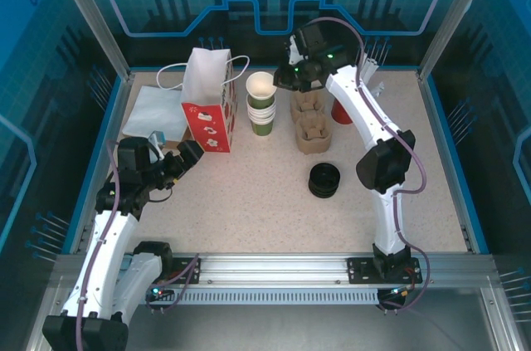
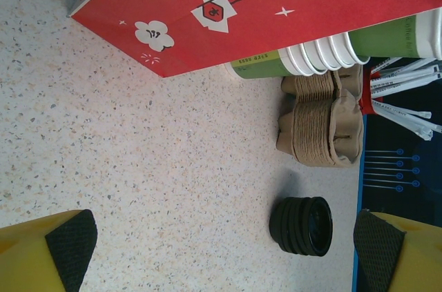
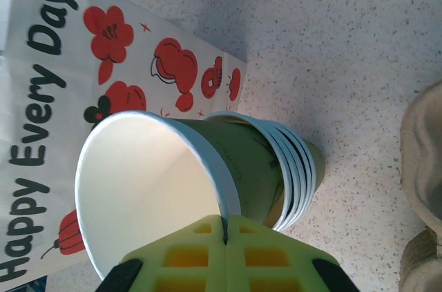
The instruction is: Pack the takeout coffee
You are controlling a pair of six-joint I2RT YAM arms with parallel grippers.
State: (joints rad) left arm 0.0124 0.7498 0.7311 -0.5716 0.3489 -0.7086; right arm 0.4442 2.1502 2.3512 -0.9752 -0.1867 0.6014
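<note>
The right hand (image 1: 280, 79) is closed tight on the rim of the top cup (image 1: 261, 84), one finger inside the mouth and one outside, so the thin paper wall is pinched between them. This cup is cream above and green below, has no lid, and sits nested in the stack of cups (image 1: 262, 116) directly under the hand. On the far side of the cups from this hand stands the red and white paper bag (image 1: 209, 110), touching or nearly touching the stack. Just beside the hand, on the side away from the bag, is a stack of cardboard cup carriers (image 1: 311, 123).

The left hand (image 1: 184, 158) is spread wide and holds nothing, high over the speckled worktop (image 1: 249, 202). The bag is just ahead of it, and a stack of black lids (image 1: 324, 181) lies farther ahead, well apart from its fingers.
</note>
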